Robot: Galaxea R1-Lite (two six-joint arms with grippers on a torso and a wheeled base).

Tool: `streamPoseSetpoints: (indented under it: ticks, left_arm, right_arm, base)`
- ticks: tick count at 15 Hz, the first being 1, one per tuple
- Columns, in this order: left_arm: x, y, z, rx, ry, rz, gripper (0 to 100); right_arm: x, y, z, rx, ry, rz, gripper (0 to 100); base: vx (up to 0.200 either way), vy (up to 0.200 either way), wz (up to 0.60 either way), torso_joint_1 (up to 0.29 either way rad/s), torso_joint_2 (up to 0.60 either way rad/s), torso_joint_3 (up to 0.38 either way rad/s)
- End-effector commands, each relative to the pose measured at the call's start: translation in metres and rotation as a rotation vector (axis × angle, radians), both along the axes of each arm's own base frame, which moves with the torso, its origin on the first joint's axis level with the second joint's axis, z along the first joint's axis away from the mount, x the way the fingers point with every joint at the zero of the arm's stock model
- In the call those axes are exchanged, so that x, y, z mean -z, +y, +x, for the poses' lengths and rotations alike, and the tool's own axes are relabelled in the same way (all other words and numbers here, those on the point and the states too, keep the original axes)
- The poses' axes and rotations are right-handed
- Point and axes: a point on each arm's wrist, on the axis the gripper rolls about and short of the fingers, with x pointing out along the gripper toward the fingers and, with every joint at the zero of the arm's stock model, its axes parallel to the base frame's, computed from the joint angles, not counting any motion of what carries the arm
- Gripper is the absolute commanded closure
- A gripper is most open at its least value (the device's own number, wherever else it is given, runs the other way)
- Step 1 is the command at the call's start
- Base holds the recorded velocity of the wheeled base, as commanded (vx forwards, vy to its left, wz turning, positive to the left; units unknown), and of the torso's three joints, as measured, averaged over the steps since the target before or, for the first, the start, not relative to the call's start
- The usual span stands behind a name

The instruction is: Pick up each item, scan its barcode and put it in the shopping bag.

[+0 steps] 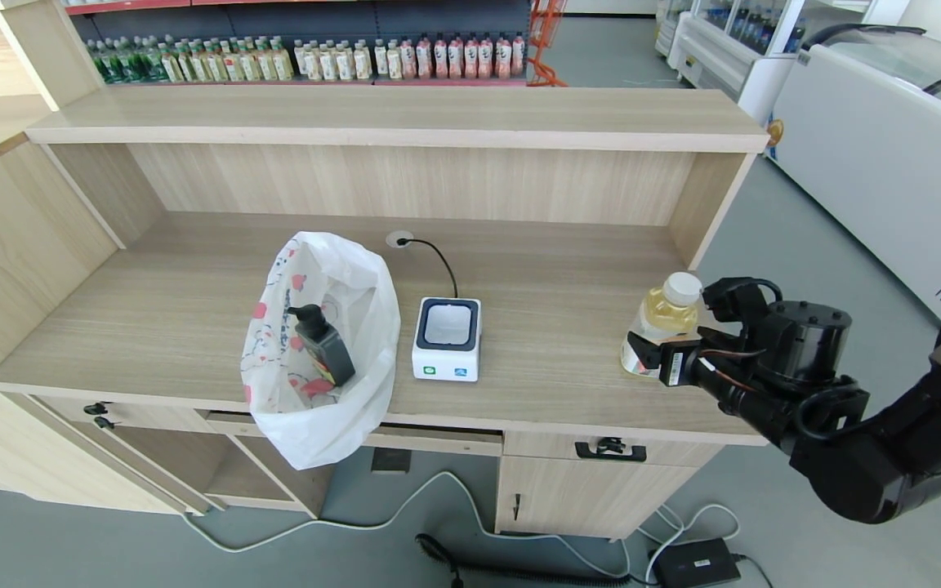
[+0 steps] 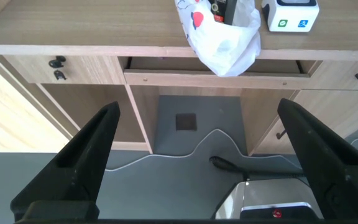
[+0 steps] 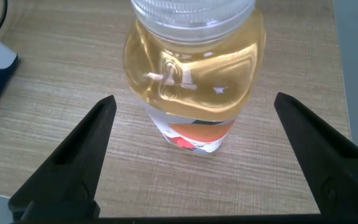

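Checkout partly complete: a dark pump bottle [image 1: 322, 343] already lies in the shopping bag [image 1: 368, 314], while the right gripper [image 3: 194, 106], fingers spread wide, flanks the ungrasped oil bottle [image 1: 665, 317] standing at the counter's [image 1: 552, 278] right end, seemingly awaiting the scanner [image 1: 447, 338]; the left gripper [image 2: 199, 107] hangs wide open.

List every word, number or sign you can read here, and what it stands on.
No words or numbers can be read anywhere.
On the bottle: a red and orange label, too blurred to read.
On the scanner: one green and one blue icon, too small to read.
On the pump bottle in the shopping bag: label too small to read.
On the shelf drinks: labels too small to read.
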Motion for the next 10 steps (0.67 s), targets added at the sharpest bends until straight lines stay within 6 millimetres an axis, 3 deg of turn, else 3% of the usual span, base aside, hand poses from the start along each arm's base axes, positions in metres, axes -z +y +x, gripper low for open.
streamPoseSetpoints:
  ticks: [1, 10]
  left_arm:
    - [0.000, 0.000, 0.000, 0.000, 0.001, 0.000, 0]
    - [0.000, 0.000, 0.000, 0.000, 0.001, 0.000, 0]
  right_arm:
    - [0.006, 0.003, 0.010, 0.000, 0.002, -0.002, 0]
    - [0.019, 0.008, 0.043, -0.007, -0.025, -0.051, 0]
  base:
    - [0.000, 0.000, 0.00, 0.000, 0.00, 0.000]
    - [0.000, 0.000, 0.00, 0.000, 0.00, 0.000]
